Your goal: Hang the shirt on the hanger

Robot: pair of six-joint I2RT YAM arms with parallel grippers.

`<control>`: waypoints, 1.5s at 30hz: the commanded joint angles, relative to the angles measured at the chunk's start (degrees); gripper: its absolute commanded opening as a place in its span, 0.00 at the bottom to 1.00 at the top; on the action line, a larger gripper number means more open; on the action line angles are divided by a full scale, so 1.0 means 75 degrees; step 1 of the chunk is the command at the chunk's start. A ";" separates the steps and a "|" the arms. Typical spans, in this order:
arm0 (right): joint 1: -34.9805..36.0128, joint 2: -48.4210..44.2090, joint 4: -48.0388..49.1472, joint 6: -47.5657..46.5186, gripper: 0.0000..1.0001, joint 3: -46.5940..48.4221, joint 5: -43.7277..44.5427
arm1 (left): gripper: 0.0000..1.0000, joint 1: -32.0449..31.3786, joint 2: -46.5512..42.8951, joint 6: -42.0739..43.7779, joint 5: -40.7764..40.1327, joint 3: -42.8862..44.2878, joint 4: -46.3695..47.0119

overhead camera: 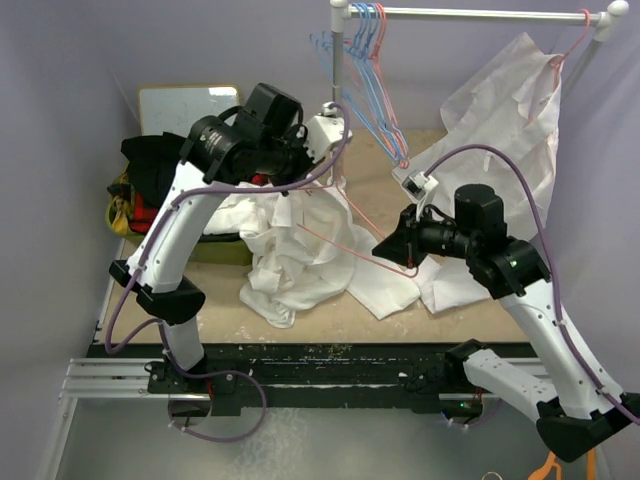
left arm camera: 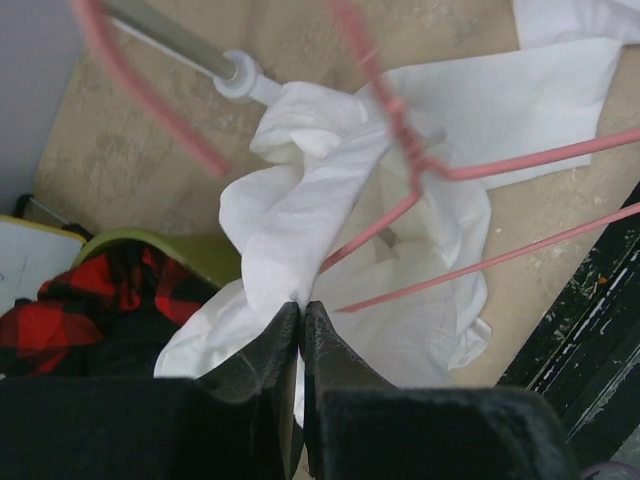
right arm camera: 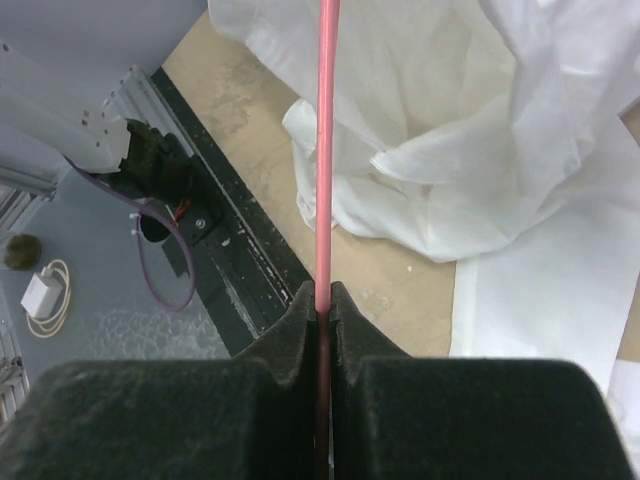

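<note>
The white shirt (overhead camera: 290, 255) lies bunched on the table, its top pulled up by my left gripper (overhead camera: 290, 185). In the left wrist view the left gripper (left arm camera: 300, 308) is shut on a fold of the shirt (left arm camera: 300, 200). The pink-red hanger (overhead camera: 345, 245) is held tilted above the shirt and partly threaded into it (left arm camera: 480, 165). My right gripper (overhead camera: 383, 252) is shut on the hanger's thin bar (right arm camera: 325, 150), as the right wrist view (right arm camera: 325, 292) shows, with the shirt (right arm camera: 450, 150) beyond.
A clothes rail (overhead camera: 470, 13) at the back holds several blue hangers (overhead camera: 370, 70) and another white garment (overhead camera: 505, 105). More white fabric (overhead camera: 455, 285) lies under the right arm. A green bin (left arm camera: 200, 255) with plaid cloth (left arm camera: 60, 315) is at the left. The rail post's foot (left arm camera: 235, 75) is close by.
</note>
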 commanded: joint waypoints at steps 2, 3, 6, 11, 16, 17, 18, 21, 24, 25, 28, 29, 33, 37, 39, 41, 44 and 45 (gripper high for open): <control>0.0017 0.0177 0.1309 -0.0172 0.00 -0.0251 -0.0604 | 0.08 -0.1231 0.0095 -0.0085 0.0092 0.0950 0.0049; 0.0011 0.0162 0.1658 -0.0057 0.00 -0.0355 -0.0551 | 0.08 -0.1540 0.0130 -0.0096 0.0084 0.1047 -0.0014; 0.0014 -0.0079 0.2792 0.0431 0.00 -0.0735 -0.0359 | 0.07 -0.2122 0.0143 -0.0037 0.0075 0.1185 -0.0162; 0.0011 -0.0155 0.4457 0.1354 0.00 -0.1720 -0.0446 | 0.03 -0.2371 0.0067 0.0011 -0.0434 0.1451 -0.0078; 0.0012 -0.0222 0.4733 0.1447 0.00 -0.2295 -0.0200 | 0.01 -0.0272 -0.0282 -0.0645 -0.0787 0.1055 0.0495; 0.0011 -0.0246 0.4795 0.1493 0.00 -0.2398 -0.0164 | 0.08 0.0565 -0.0462 -0.0758 -0.0016 0.0839 0.0556; 0.0011 -0.0256 0.4839 0.1525 0.00 -0.2490 -0.0174 | 0.15 0.0940 -0.0607 -0.0774 0.0324 0.0416 0.0666; 0.0015 -0.0319 0.4895 0.1558 0.00 -0.2679 -0.0102 | 0.39 0.0996 -0.1355 -0.0743 0.0261 -0.1377 0.0991; 0.0016 -0.0325 0.4900 0.1558 0.00 -0.2762 -0.0085 | 0.71 0.0985 -0.1716 -0.0876 0.0186 -0.2342 0.1146; 0.0016 -0.0314 0.4889 0.1548 0.00 -0.2772 -0.0086 | 0.74 0.0935 -0.1826 -0.0931 0.0176 -0.2551 0.1184; 0.0023 -0.0259 0.4887 0.1524 0.00 -0.2798 -0.0033 | 0.77 0.0740 -0.2070 -0.1310 -0.0024 -0.2934 0.1276; 0.0022 -0.0239 0.4893 0.1513 0.00 -0.2811 -0.0009 | 0.76 0.0663 -0.2141 -0.1539 -0.0231 -0.3038 0.1330; 0.0022 -0.0150 0.4910 0.1487 0.00 -0.2819 0.0119 | 0.76 0.0386 -0.2559 -0.2678 -0.1128 -0.3564 0.1799; 0.0021 -0.0069 0.4989 0.1470 0.00 -0.2828 0.0173 | 0.77 0.0203 -0.2723 -0.3391 -0.1859 -0.4237 0.2735; 0.0019 0.0020 0.5040 0.1464 0.00 -0.2831 0.0168 | 0.77 -0.0125 -0.2726 -0.3555 -0.2450 -0.4609 0.3201; 0.0012 0.0107 0.5098 0.1492 0.00 -0.2809 0.0188 | 0.77 -0.0383 -0.2620 -0.3726 -0.2910 -0.4789 0.3487; 0.0021 0.0174 0.5226 0.1588 0.00 -0.2776 0.0232 | 0.77 -0.0674 -0.2523 -0.3905 -0.3229 -0.4901 0.3755; 0.0019 0.0192 0.5253 0.1607 0.00 -0.2765 0.0243 | 0.76 -0.0689 -0.2521 -0.3953 -0.3301 -0.4995 0.3861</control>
